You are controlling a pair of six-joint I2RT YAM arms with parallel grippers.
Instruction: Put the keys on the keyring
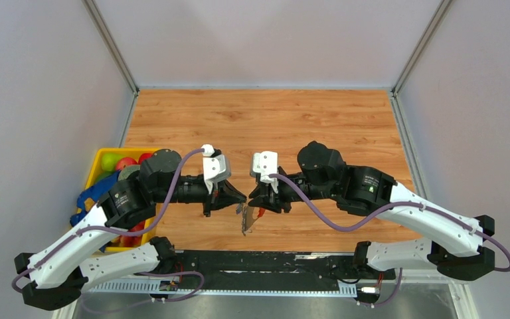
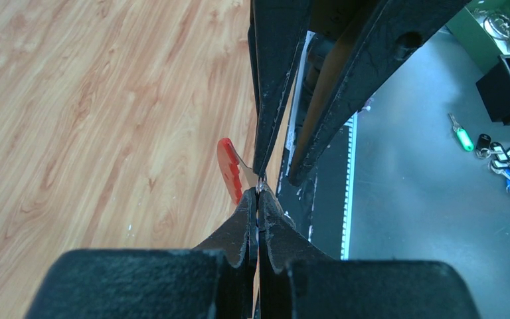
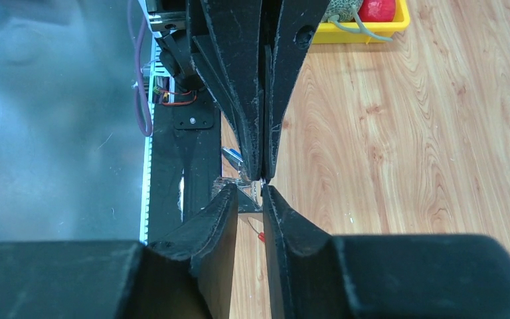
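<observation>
One yellow bin (image 1: 95, 169) far left: one green ball (image 1: 110, 161), at least two red balls (image 1: 126, 163), one blue piece (image 1: 96, 193). Left gripper (image 1: 240, 198) pinched tight on the keyring (image 1: 246, 221), which dangles below both tips, keys (image 3: 233, 157) bunched beside it. Right gripper (image 1: 255, 198) jaws slightly apart.

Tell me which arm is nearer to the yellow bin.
Left. The left arm reaches over the yellow bin at the left edge of the table. The right arm lies on the opposite side, well away from the bin.
</observation>
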